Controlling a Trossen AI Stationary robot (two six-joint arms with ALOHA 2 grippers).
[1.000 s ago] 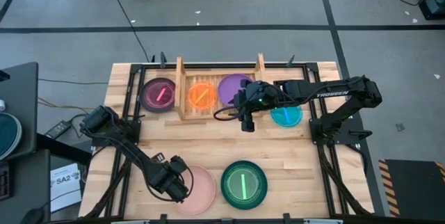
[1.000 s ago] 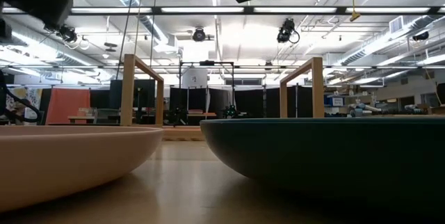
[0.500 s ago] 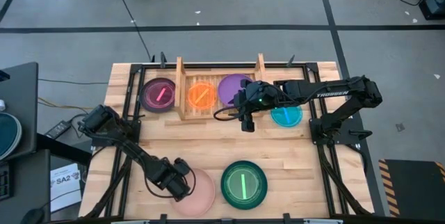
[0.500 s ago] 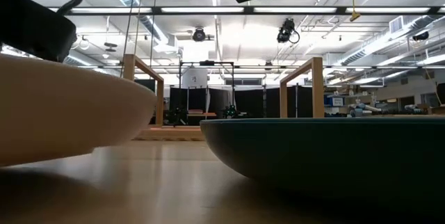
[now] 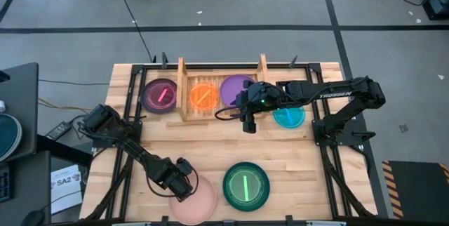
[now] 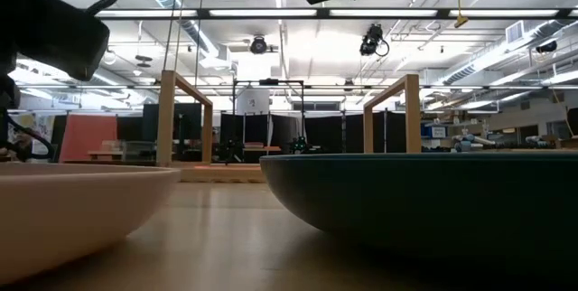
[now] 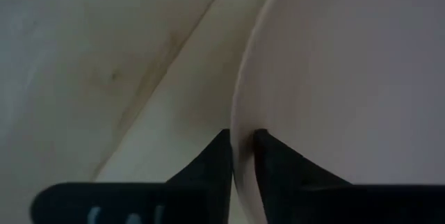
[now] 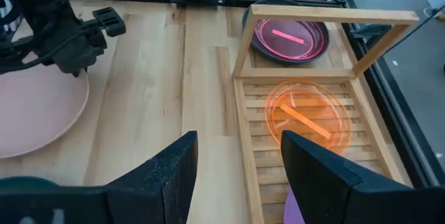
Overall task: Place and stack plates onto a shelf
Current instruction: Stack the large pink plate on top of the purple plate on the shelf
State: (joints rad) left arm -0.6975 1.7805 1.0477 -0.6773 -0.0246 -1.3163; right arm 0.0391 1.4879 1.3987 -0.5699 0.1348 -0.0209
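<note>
High view: orange plate and purple plate on shelf; four left; left gripper pinching pink plate rim, right gripper open beside shelf.

hidden: purple plate partly under right arm | cut off: pink plate at table's near edge
</note>
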